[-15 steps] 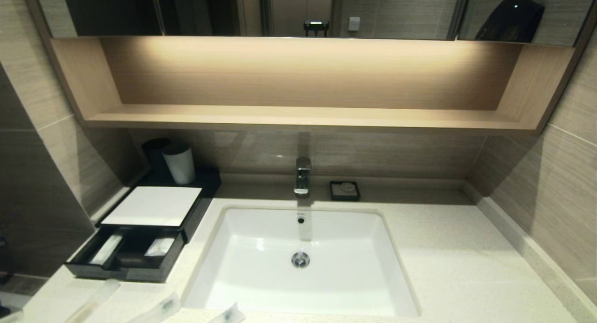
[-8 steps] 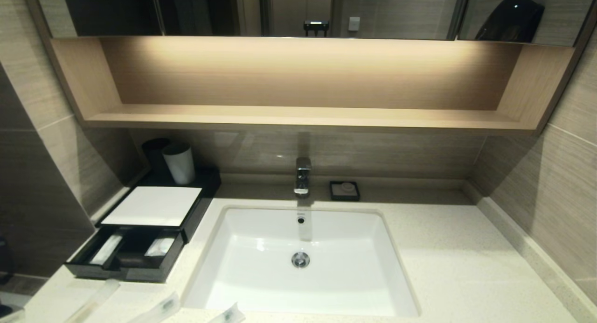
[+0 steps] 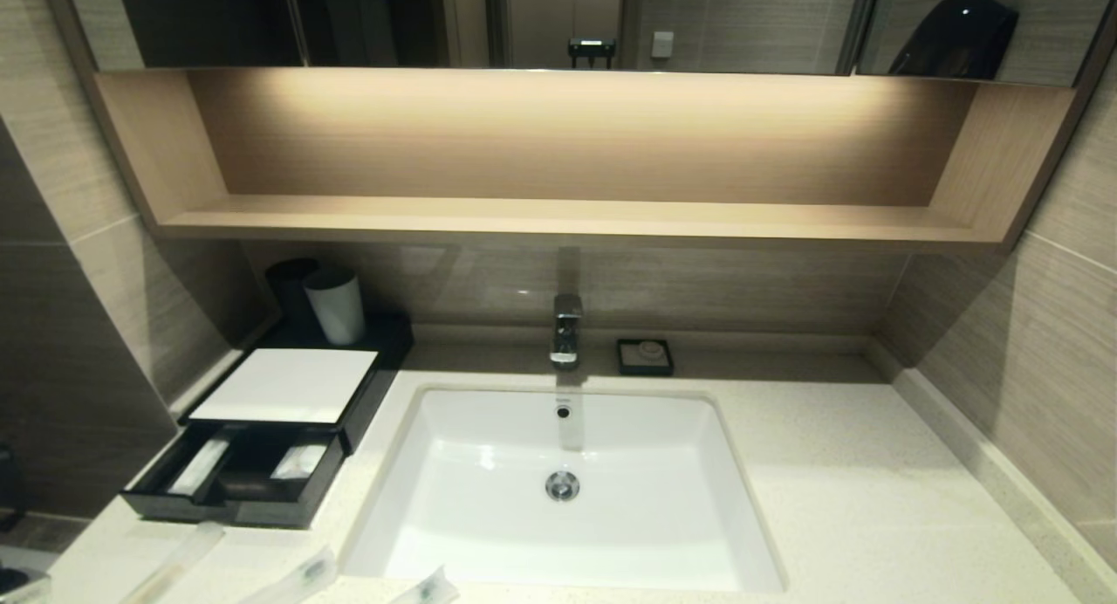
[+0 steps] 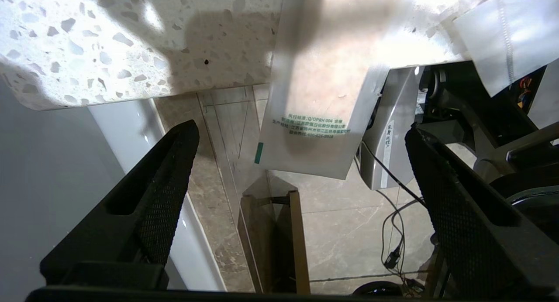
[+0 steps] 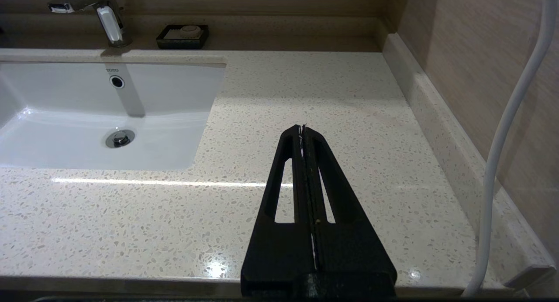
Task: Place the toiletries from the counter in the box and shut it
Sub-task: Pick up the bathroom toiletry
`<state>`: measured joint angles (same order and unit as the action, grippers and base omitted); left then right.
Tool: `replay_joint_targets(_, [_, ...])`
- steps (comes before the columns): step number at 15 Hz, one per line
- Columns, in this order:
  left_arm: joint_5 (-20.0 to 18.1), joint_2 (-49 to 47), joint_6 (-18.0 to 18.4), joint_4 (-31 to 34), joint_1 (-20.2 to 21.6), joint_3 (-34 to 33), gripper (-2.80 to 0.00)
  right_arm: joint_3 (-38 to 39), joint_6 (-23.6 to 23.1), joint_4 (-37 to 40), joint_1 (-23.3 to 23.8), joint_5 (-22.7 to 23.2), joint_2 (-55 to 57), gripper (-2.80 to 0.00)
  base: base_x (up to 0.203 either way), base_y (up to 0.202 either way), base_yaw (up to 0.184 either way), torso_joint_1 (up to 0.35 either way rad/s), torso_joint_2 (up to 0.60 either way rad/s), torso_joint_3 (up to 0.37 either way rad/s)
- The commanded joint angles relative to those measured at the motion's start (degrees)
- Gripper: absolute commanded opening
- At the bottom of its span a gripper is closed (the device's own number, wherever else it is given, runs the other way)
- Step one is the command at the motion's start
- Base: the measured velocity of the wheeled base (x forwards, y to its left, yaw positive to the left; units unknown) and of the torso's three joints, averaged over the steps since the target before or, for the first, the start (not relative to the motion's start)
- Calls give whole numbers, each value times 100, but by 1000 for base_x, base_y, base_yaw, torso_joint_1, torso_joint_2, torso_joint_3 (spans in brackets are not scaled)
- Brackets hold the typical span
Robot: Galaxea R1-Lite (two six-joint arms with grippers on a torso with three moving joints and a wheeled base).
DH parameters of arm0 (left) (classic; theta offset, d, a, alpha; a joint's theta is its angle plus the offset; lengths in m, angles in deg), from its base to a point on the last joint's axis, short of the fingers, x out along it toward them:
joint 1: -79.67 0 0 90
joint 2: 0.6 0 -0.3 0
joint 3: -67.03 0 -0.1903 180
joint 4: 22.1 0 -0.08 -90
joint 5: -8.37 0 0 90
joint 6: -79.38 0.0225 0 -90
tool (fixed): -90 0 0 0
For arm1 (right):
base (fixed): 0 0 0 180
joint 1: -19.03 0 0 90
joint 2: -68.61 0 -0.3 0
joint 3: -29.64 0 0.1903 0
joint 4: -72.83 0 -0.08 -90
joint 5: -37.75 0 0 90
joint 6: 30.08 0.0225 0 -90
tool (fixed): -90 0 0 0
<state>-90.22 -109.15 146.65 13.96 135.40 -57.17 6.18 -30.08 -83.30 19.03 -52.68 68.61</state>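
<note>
— While the box [image 3: 288, 386] sits left of the basin, drawer out, where are the packets [image 3: 305, 576]?
— Front counter [image 3: 838, 464] edge. Left gripper [image 4: 301, 162] gapes wide before one, empty; right gripper [image 5: 302, 132] is clenched, parked.

head view overhead, wrist views near counter [image 5: 349, 88]

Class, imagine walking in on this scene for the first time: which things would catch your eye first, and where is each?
The white basin, sunk into the speckled counter, dominates the middle under the faucet. At far left sits the black box, its drawer pulled open, with plastic-wrapped packets lying along the counter's near edge. The left gripper hangs open over a packet that overhangs that edge; the right gripper rests shut above the counter's right side.
</note>
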Motion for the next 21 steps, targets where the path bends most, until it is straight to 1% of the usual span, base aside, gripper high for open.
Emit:
replay_joint_targets(1, [-3,-9,-34,5,-16,8,0,1,0,2,0,0,0,-280,0,0,0,0,0,0])
replay_joint_targets(3, [-3,-9,-268,-61,-131,8,0,1,0,2,0,0,0,-280,0,0,0,0,0,0])
replay_joint_targets(4, [-3,-9,-296,-74,-152,7,0,1,0,2,0,0,0,-280,0,0,0,0,0,0])
replay_joint_targets(21, [-11,-44,-364,-208,-177,-64,0,1,0,2,0,0,0,-280,0,0,0,0,0,0])
